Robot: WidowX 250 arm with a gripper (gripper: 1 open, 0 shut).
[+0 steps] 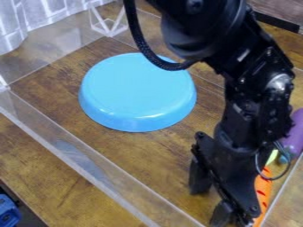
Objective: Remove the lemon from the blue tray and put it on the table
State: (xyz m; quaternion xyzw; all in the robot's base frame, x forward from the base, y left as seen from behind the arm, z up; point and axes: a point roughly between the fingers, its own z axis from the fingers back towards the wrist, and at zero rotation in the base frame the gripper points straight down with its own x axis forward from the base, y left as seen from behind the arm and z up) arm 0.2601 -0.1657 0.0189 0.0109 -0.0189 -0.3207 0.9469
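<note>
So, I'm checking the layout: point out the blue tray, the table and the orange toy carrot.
blue tray [137, 87]: camera view, its domed top.
table [73, 146]: camera view, bare wood.
orange toy carrot [261, 192]: camera view, its visible orange side.
</note>
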